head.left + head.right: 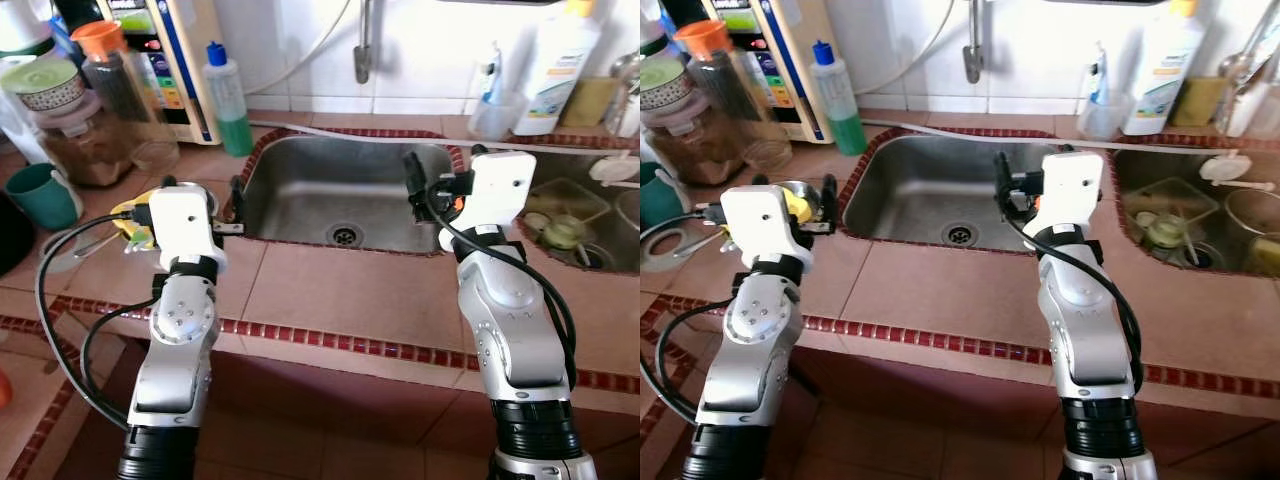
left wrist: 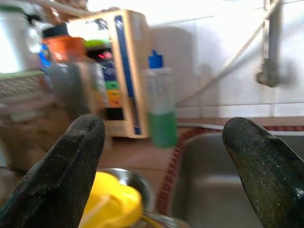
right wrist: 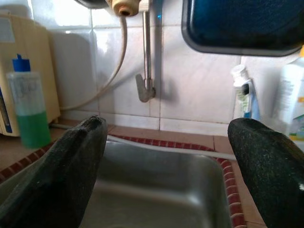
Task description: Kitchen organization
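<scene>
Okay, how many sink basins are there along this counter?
2. One empty basin sits between the two arms; a second basin to the robot's right holds dishes. It runs off frame, so more may be hidden.

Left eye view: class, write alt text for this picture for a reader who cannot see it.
Two silver robot arms reach over a tiled counter toward an empty steel sink, the left gripper at its left rim, the right gripper over the basin. A bottle of green liquid stands behind.
</scene>
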Tool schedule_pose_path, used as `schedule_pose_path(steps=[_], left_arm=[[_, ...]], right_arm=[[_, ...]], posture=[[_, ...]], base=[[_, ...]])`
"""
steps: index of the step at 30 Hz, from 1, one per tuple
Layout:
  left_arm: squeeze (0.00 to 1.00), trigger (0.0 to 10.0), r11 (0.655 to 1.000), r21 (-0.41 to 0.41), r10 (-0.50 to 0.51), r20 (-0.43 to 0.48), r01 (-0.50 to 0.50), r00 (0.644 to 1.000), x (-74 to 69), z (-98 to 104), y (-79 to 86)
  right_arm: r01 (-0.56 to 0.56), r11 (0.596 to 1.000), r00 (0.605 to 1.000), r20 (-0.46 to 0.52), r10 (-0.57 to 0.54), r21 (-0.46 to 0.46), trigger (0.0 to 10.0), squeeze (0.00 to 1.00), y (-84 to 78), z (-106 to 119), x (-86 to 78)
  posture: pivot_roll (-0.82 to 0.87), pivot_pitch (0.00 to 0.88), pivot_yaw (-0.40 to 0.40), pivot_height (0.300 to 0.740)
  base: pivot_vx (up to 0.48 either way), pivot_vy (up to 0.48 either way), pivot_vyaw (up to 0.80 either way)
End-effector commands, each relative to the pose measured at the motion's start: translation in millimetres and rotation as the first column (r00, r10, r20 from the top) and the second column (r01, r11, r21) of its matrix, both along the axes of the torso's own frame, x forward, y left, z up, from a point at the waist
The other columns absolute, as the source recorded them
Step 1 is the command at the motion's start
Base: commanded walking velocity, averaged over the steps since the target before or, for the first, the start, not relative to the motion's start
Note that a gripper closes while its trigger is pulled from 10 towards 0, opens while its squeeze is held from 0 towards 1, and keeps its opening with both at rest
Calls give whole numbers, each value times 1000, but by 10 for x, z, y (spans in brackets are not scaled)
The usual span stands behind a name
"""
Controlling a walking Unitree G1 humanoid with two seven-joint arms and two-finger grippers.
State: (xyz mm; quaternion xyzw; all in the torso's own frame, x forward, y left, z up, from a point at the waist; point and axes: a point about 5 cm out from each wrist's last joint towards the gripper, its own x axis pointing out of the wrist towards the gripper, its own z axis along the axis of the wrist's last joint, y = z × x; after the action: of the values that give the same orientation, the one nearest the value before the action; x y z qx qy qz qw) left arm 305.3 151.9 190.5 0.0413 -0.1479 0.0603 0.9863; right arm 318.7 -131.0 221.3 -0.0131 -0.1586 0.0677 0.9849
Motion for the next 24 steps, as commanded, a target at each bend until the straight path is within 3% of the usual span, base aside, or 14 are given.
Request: schedule_pose_path(steps=[1,7,12,19,24], left_arm=[[0,10000,997,13,81,-8,-81,997,-6,2,141],[0,10000,988,-9,155,-59,-156,986,-32,-101,278],[0,10000,977,-28,208,-96,-211,973,-79,-217,404],[0,10000,973,-58,216,-121,-224,969,-36,-310,490],[0,10000,961,-141,210,-183,-237,960,-2,-456,505]], right_arm=[[-48,999,999,5,48,18,10000,0,85,33,-24],[-240,967,969,-39,244,92,10000,0,265,3,-95],[-417,906,905,-64,421,77,10000,0,416,-37,-240],[-518,854,849,-97,520,45,10000,0,484,-51,-339],[-554,832,826,-111,553,25,10000,0,484,-38,-402]], posture=[[-33,62,67,740],[-30,66,65,740],[-30,68,57,740],[-45,70,55,740],[-65,74,56,740]], base=[[0,0,0],[0,0,0],[0,0,0],[0,0,0],[0,0,0]])
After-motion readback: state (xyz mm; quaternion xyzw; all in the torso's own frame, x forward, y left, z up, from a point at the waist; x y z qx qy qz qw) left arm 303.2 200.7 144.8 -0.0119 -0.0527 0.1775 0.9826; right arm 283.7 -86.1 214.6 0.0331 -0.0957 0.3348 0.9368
